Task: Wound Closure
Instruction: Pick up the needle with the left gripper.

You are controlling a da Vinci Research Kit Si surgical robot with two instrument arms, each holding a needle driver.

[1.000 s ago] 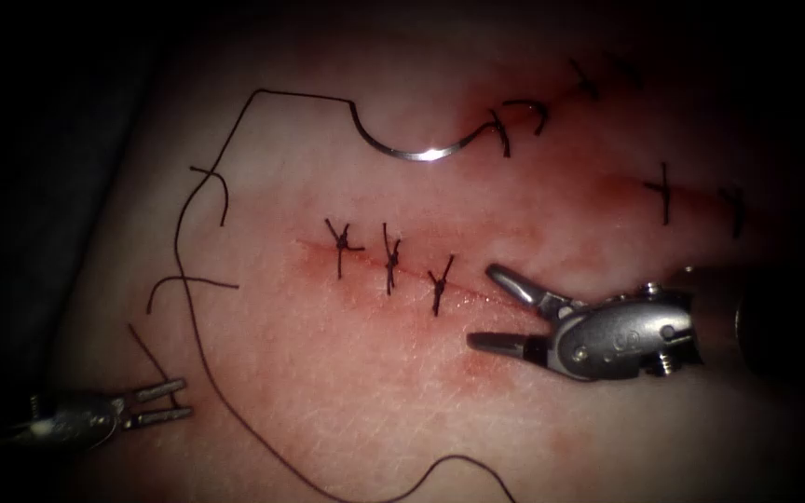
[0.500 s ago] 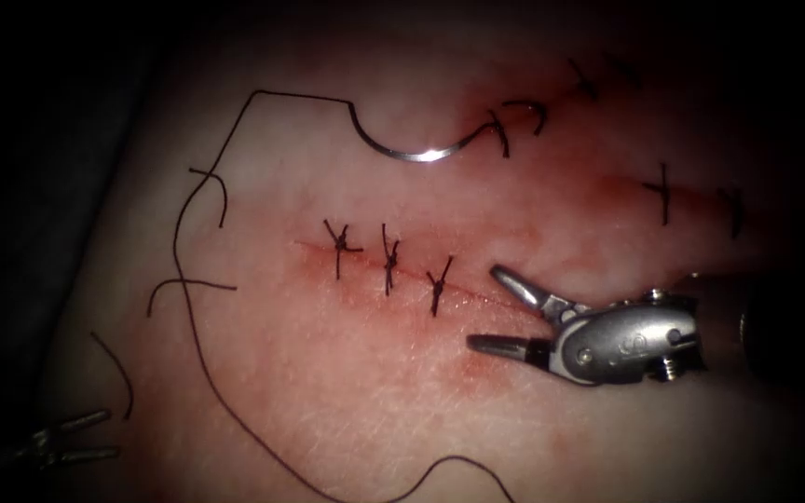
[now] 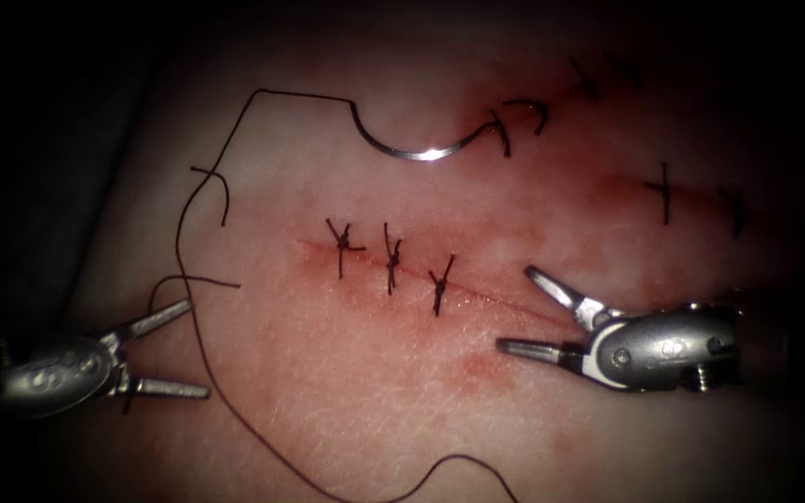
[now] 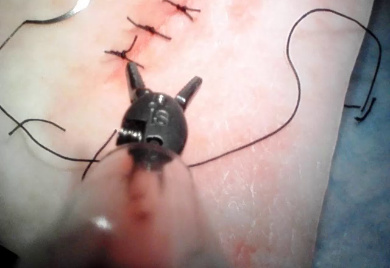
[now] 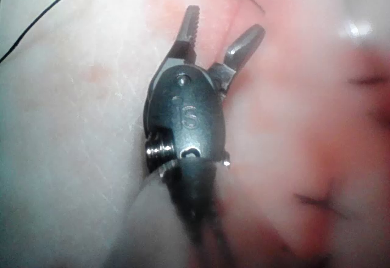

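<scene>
Endoscope view: we found the needle lying free on the tissue above the cut, thread trailing left. We noted the left tool left of the cut and the right tool at its right end, jaws apart, holding nothing.

Backdrop around the tissue: blue cloth under and just beside its edge in the left wrist view — in the endoscope view, light pools mid-tissue, everything beyond that edge falls off to near-black.
</scene>
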